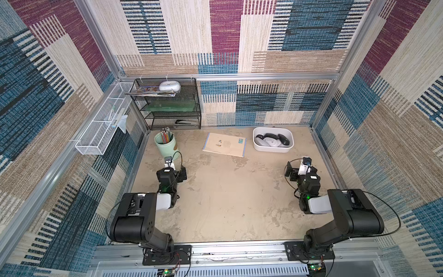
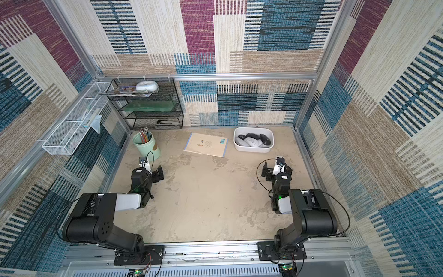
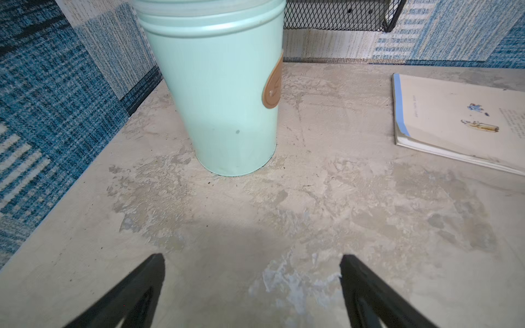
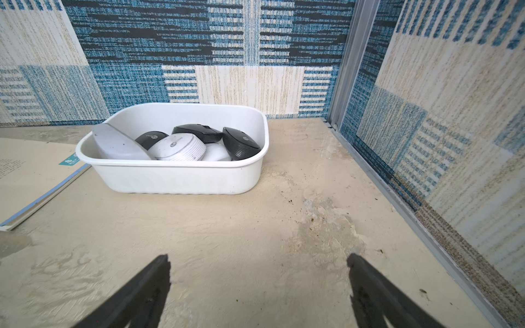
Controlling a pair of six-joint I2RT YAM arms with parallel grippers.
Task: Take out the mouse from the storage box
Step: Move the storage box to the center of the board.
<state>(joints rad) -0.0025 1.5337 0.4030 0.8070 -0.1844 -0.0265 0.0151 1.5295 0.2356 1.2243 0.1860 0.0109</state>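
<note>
Storage box (image 4: 176, 179): stands on the table (image 4: 255, 227) against the back wall, ahead of the right gripper (image 4: 258, 258) and apart from it. Contents: several mice, black and white, piled against one another; none is out yet. Right gripper: jaws spread wide, nothing between them. Left gripper (image 3: 252, 257): likewise spread and empty, facing the green pencil cup (image 3: 227, 99), well apart from the box. Handling assessment: the black mouse (image 4: 240, 144) at the box end nearer the right side wall lies exposed and tilted. Judged light and rigid, with a smooth curved shell liable to slip. Recommended hold: from above, across its narrow flanks, clear of the box wall and its neighbours
</note>
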